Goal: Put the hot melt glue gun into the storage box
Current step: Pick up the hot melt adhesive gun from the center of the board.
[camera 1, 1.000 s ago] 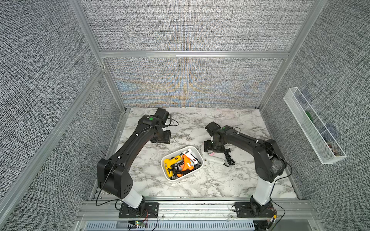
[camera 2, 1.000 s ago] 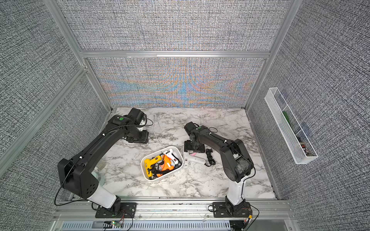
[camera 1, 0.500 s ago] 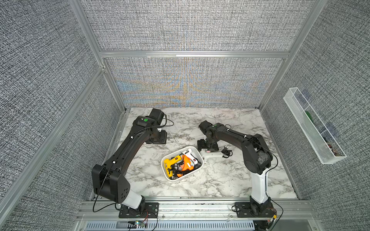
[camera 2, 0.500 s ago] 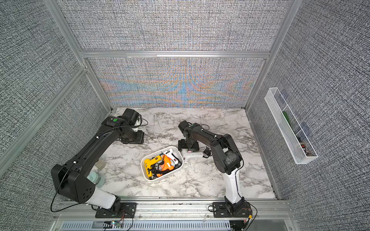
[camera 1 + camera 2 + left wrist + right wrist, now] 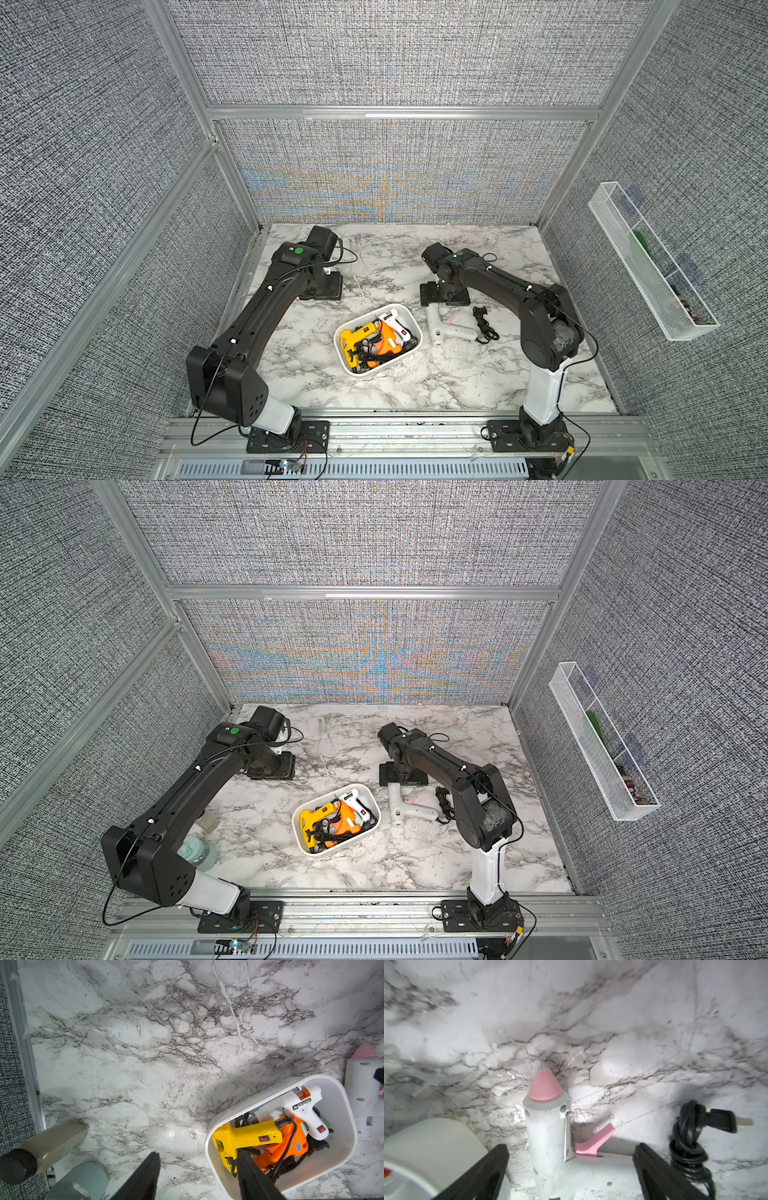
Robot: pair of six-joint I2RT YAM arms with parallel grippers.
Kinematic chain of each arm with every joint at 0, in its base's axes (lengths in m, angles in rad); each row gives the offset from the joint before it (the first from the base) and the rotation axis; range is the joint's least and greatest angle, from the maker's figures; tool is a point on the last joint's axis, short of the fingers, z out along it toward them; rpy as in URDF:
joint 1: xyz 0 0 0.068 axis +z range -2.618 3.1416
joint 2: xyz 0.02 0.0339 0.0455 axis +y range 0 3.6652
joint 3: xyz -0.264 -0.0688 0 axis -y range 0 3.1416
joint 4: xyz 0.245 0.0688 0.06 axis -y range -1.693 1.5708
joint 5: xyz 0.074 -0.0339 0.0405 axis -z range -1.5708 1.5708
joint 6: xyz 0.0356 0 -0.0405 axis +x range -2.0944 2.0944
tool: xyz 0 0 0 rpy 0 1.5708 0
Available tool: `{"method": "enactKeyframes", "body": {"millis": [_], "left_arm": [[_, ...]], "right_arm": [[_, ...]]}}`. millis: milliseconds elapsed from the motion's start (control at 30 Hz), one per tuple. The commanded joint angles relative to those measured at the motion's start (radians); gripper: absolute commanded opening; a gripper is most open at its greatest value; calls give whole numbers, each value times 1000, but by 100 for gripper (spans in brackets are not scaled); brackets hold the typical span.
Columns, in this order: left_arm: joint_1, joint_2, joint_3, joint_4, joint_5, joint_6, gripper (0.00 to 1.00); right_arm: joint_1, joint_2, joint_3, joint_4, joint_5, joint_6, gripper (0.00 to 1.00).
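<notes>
A white hot melt glue gun [image 5: 444,328] [image 5: 404,808] with a pink nozzle [image 5: 545,1084] and pink trigger lies flat on the marble, just right of the storage box. Its black cord [image 5: 482,325] [image 5: 689,1142] lies bundled beside it. My right gripper [image 5: 444,296] [image 5: 572,1157] hangs open over the gun's barrel, its fingers well clear on both sides. The white storage box [image 5: 419,332] [image 5: 296,829] [image 5: 206,1145] holds yellow, orange and white glue guns. My left gripper [image 5: 320,291] [image 5: 197,1165] is open and empty at the table's left rear.
A brown bottle [image 5: 52,1142] and a pale green glass jar [image 5: 195,852] stand near the left wall by the left arm's base. A white wire-mesh tray [image 5: 652,266] hangs on the right wall. The metal frame rail runs along the table's front edge.
The right gripper's jaws have spread wider and its arm has shifted over the white gun. The left gripper has drawn slightly toward the left wall.
</notes>
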State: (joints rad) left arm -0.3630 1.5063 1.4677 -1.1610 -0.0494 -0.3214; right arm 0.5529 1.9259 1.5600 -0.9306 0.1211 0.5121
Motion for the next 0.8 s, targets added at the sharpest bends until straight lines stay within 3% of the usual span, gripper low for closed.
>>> {"method": "enactKeyframes", "body": {"millis": [0, 233, 467, 767], "left_arm": [[1, 5, 8, -6, 1, 7, 64], [5, -3, -6, -4, -3, 8, 64], [7, -22, -15, -12, -14, 9, 64], [10, -26, -17, -17, -23, 15, 62]], "right_arm": [[18, 13, 28, -42, 21, -5, 99], [76, 77, -37, 25, -61, 31, 97], [71, 116, -72, 51, -40, 33, 82], [64, 84, -79, 8, 22, 7, 30]]}}
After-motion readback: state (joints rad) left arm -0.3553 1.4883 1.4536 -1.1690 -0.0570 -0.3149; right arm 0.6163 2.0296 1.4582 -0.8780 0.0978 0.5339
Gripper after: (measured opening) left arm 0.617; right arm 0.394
